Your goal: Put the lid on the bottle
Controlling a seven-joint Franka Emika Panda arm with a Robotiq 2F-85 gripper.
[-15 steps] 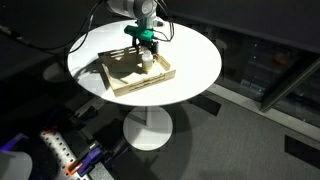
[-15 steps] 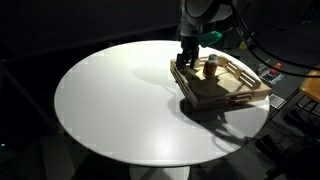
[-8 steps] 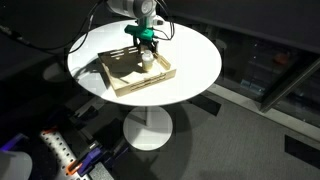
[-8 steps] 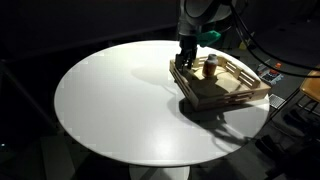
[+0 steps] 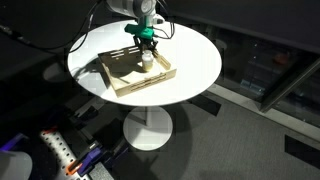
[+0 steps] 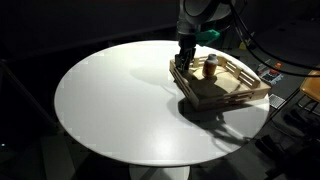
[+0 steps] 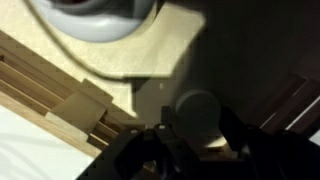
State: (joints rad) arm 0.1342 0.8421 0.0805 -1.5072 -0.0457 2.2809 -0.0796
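The small white bottle (image 6: 210, 68) stands upright in the light wooden tray (image 6: 216, 98), and shows in both exterior views (image 5: 148, 63). In the wrist view its round mouth with a dark centre (image 7: 95, 15) fills the top edge. My gripper (image 6: 183, 63) reaches down into the tray right beside the bottle (image 5: 146, 47). In the wrist view a small pale round lid (image 7: 197, 110) lies on the shadowed tray floor between my dark fingers (image 7: 231, 128), which are closing in on both its sides. The gripper (image 7: 197, 122) is closing on the lid.
The tray (image 5: 125, 86) sits on a round white pedestal table (image 5: 195, 60), toward one side of it (image 6: 110, 100). The tray's raised wooden rim (image 7: 75, 112) runs close to the gripper. Dark floor and cables surround the table.
The jaws have closed in from wide open toward the lid. The arm, bottle and tray have stayed where they were.
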